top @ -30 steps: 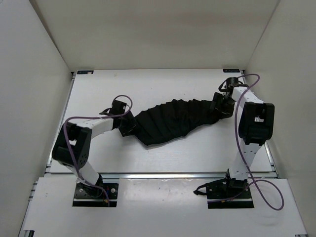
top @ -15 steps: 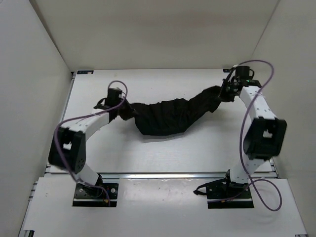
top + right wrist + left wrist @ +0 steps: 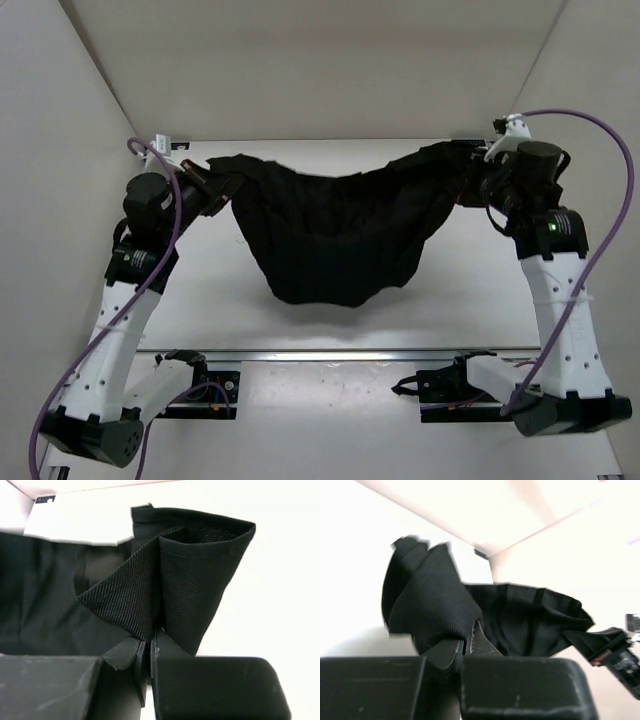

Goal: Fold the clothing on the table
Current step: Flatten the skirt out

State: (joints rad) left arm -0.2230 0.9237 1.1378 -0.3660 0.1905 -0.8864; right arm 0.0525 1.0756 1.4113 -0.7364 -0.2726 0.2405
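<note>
Clothing hangs stretched between my two arms over the far half of the worktop, its top edge pulled fairly straight and the middle sagging in a deep belly toward me. From overhead I cannot tell whether the lowest hem touches the surface or floats just above it. The left pincer is closed down on the left top corner. Its wrist view shows the jaws nearly together, with a thick wad of fabric bunched above them. The right pincer is likewise clamped tight on the opposite corner, a doubled fold of the weave standing up from between its jaws.

My worry is the grips. Both bites look shallow, taken close to the very ends of the jaws, and the garment's whole weight hangs off them. A quick swing or extra spread could, I think, tug a corner free and drop that side in a heap. Pulling the arms further apart would also strain the cloth. If I lower it unevenly, the sagging belly should land first and crumple, and the pleats would set crooked under the fold.
</note>
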